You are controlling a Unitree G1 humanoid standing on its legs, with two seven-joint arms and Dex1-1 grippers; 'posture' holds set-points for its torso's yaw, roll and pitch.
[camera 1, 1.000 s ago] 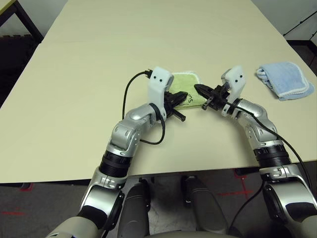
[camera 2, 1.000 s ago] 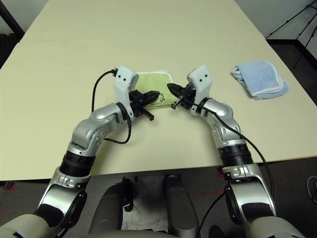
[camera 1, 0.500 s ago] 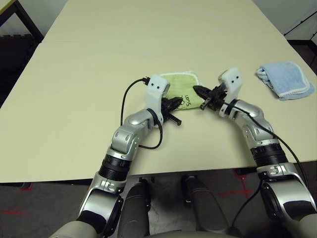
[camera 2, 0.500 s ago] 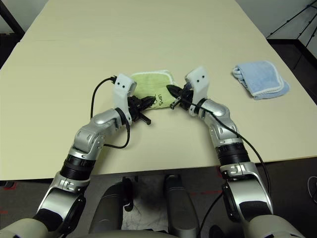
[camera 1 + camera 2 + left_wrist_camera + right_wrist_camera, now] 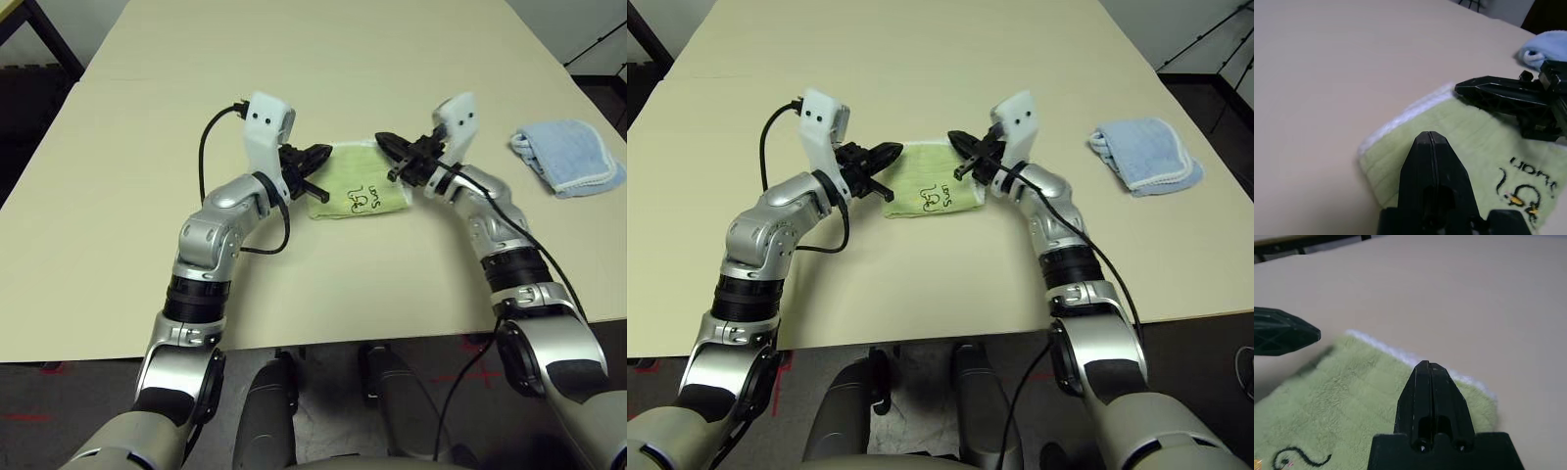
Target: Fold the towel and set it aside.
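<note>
Left to right across the desk [image 5: 118, 196]: the left gripper [image 5: 318, 154], its jaws pressed flat together and holding nothing, hovers level at the far-left corner of the towel [image 5: 358, 188], pointing right. The towel lies flat near the middle of the desk, between the two arms, apparently folded already into a rectangle whose long axis runs left to right; white stitched edging shows along its far side. From each set of jaws the cloth lies inward and slightly toward the near side, so both tips sit over its far corners. The right gripper [image 5: 389, 143], jaws likewise pressed together and empty, points left over the far-right corner. Both arms are about equally close to the towel, each at its own end. Any coming move, whether a further fold or carrying the cloth aside, would probably turn on the jaws opening and dropping onto these far corners, since neither pair grips the fabric at present. Dark stitched writing sits on the near half of the towel beside a small curled figure with yellow spots; the letters resemble "urn" or "uom" but cannot be read with certainty. A light blue folded cloth [image 5: 568, 157] lies well apart at the right edge of the desk.
</note>
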